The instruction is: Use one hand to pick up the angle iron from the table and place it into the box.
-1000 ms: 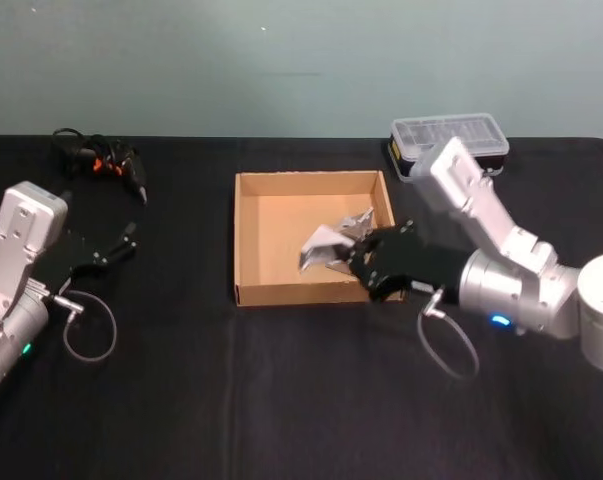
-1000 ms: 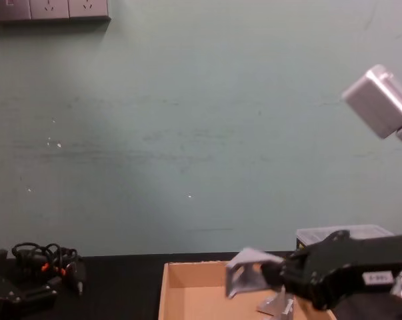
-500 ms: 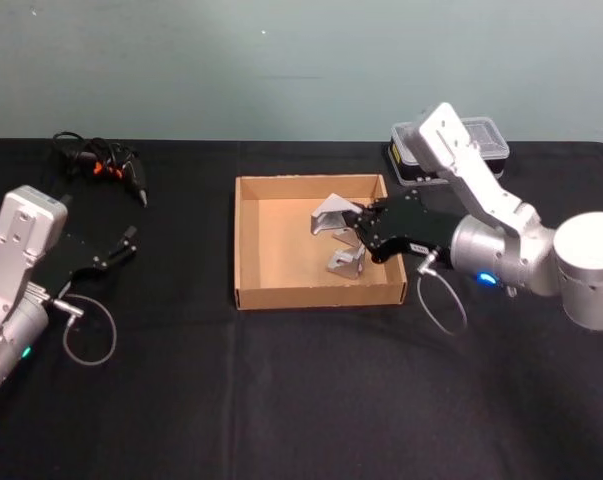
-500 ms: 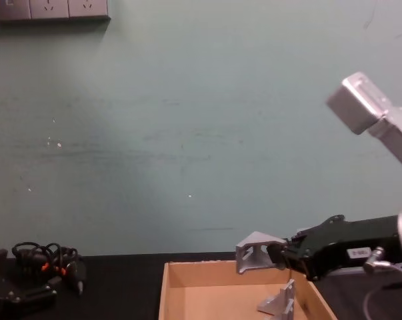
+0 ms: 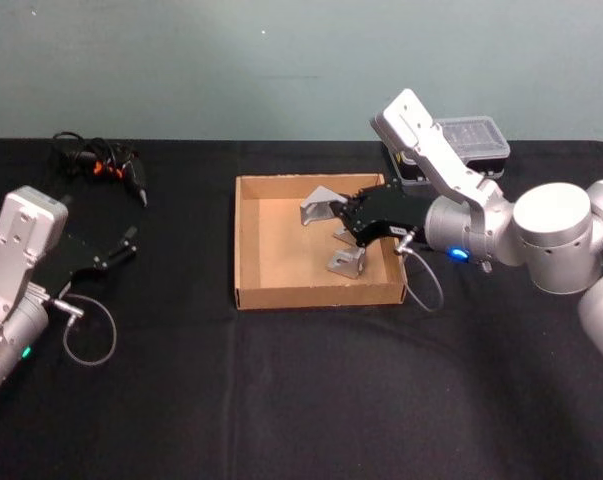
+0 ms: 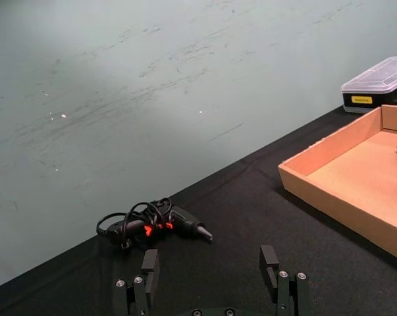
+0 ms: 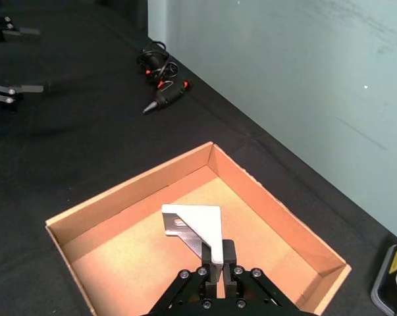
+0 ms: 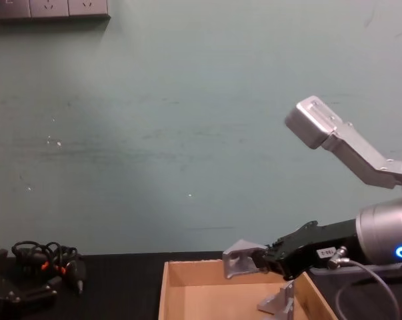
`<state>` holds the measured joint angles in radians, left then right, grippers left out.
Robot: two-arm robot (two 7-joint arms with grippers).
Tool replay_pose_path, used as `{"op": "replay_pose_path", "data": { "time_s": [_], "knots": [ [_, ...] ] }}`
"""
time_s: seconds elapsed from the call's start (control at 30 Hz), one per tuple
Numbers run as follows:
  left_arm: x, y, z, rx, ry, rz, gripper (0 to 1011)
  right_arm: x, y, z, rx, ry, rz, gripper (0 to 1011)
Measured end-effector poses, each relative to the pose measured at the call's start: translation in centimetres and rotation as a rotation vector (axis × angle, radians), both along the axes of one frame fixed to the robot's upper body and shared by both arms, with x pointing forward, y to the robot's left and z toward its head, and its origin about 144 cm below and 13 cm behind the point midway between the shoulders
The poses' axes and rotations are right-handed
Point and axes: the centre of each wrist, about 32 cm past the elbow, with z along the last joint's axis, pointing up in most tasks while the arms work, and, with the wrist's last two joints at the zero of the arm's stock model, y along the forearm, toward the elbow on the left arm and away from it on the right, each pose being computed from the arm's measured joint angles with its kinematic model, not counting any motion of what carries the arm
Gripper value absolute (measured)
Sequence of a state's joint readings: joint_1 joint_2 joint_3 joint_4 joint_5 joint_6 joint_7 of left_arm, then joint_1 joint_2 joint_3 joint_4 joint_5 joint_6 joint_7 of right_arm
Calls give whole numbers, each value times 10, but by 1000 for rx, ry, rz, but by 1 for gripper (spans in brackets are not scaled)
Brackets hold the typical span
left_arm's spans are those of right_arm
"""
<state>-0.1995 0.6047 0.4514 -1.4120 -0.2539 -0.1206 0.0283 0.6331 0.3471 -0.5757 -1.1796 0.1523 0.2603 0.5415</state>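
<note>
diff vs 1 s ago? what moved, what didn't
The right gripper, shut on an angle iron, carried it from over the box's near wall toward the far side of the box, and it hangs above the floor there. The second angle iron lies in the box as before. The left gripper stayed parked, open, at the table's left; cable tangle and plastic case unmoved.

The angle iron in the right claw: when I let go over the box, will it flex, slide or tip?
The angle iron, pinched by one edge in the right claw, looks like rigid metal, so it probably won't flex. Its smooth faces may slip on release. Dropped into the box, it could land tilted or knock the second bracket lying there.
</note>
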Motion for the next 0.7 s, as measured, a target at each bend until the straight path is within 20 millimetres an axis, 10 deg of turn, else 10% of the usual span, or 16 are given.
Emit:
{"op": "replay_pose_path", "data": {
  "time_s": [0.7],
  "knots": [
    [0, 0, 0, 0, 0, 0, 1000, 24, 14, -10, -46, 55, 41, 57]
  ]
}}
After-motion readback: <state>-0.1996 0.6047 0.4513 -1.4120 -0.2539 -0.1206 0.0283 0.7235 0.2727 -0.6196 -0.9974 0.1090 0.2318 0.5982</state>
